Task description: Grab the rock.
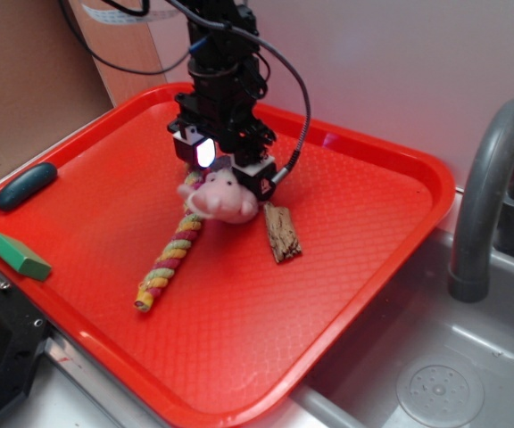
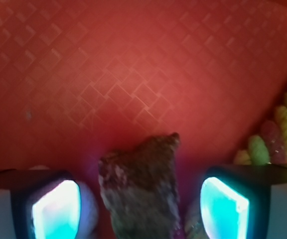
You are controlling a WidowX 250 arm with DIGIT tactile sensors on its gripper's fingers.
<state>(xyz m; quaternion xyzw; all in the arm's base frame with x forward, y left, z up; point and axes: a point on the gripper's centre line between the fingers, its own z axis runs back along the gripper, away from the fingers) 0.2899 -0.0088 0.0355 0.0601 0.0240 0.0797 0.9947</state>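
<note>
One rock (image 2: 141, 191) sits between our tool's two glowing pads (image 2: 56, 206) in the wrist view, mottled grey-brown, with a clear gap on each side, so our tool (image 1: 226, 160) is spread wide and grips nothing yet. We see it resting on the red tray (image 1: 364, 223), toward the far middle of it; in the exterior view it lies just right of the pink plush (image 1: 219, 198). Just right of the rock in the wrist view lies the braided rope (image 2: 273, 137), which runs near and leftward across the tray in the exterior view. To do this well, we judge we should settle low, keep the stone centred, and clench evenly without snagging plush or rope.
</note>
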